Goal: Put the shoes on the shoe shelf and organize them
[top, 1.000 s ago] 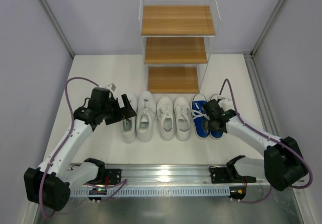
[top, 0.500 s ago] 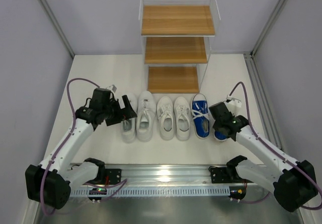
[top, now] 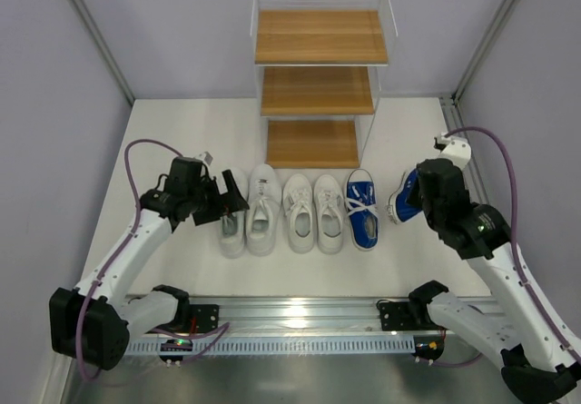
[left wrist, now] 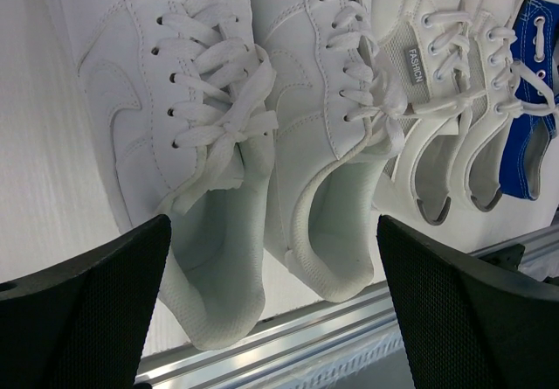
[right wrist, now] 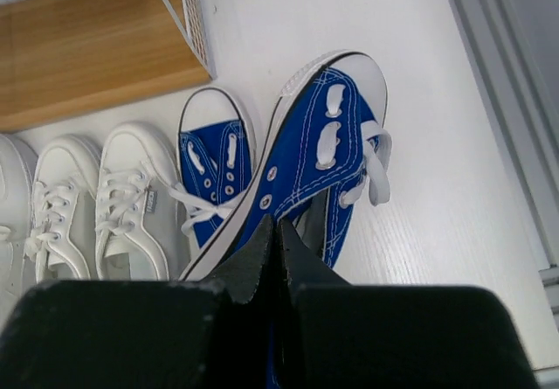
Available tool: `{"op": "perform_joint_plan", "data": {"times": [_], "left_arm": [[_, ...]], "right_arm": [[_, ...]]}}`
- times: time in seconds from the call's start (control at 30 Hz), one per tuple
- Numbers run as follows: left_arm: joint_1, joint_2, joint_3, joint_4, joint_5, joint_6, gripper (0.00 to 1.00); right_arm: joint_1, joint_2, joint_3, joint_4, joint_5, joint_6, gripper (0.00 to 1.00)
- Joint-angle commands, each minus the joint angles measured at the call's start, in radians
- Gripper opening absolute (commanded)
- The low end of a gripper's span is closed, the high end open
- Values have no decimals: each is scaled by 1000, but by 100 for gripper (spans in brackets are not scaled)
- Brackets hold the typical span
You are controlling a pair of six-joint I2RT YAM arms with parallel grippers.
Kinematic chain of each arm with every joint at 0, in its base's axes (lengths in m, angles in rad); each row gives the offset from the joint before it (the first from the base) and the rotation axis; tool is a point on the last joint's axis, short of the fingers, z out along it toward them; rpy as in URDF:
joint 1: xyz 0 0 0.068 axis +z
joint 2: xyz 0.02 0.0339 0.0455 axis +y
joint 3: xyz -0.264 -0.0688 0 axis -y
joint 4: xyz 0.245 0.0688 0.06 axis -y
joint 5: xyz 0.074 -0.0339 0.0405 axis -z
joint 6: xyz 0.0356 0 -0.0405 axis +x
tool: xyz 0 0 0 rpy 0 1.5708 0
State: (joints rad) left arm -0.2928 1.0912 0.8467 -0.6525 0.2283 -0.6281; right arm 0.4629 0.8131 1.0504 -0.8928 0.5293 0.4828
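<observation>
The shoe shelf (top: pixel 318 86) stands at the back centre, its three wooden boards bare. Five shoes sit in a row before it: two white pairs (top: pixel 263 209) (top: pixel 313 211) and one blue sneaker (top: pixel 361 209). My right gripper (top: pixel 419 200) is shut on the side wall of the other blue sneaker (right wrist: pixel 323 153), which hangs tilted, toe away from me, above the floor right of the row. My left gripper (left wrist: pixel 271 302) is open, its fingers (left wrist: pixel 79 310) wide apart over the heels of the two leftmost white shoes (left wrist: pixel 175 127), touching neither.
A metal rail (top: pixel 300 313) runs along the near edge behind the shoe heels. Grey walls with metal frame posts (top: pixel 481 50) close in both sides. The shelf's lowest board (right wrist: pixel 87 48) and wire side lie just beyond the blue shoes.
My right gripper has shut on the rightmost blue sneaker and lifted it up and to the right, out of the row. The left arm has barely moved.
</observation>
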Motion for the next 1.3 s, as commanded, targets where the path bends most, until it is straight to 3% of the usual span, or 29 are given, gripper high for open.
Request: {"op": "perform_joint_plan", "data": {"times": [0.0, 0.1, 0.23, 0.4, 0.5, 0.6, 0.83, 0.97, 1.27], "left_arm": [[-3, 12, 35, 44, 17, -10, 100], [-3, 16, 32, 57, 20, -13, 100], [-3, 22, 29, 77, 26, -24, 100], [-3, 21, 29, 100, 28, -41, 100], [-3, 6, 26, 113, 28, -54, 100], [-3, -2, 19, 132, 25, -64, 100], [-3, -5, -12, 169, 29, -105, 100], [-3, -19, -54, 227, 26, -146, 100], [-3, -59, -121, 309, -7, -216, 100]], "right_arm": [[3, 15, 120, -3, 72, -131, 4], [2, 83, 117, 8, 191, -187, 4], [-13, 182, 63, 155, 330, -337, 4], [-168, 267, -7, 442, 146, -470, 4], [-199, 281, -100, 642, 142, -620, 4], [-243, 304, -142, 730, 86, -697, 4], [-277, 495, -164, 792, 46, -822, 4], [-277, 549, -193, 833, -21, -813, 4], [-251, 572, -178, 717, -126, -790, 4]]}}
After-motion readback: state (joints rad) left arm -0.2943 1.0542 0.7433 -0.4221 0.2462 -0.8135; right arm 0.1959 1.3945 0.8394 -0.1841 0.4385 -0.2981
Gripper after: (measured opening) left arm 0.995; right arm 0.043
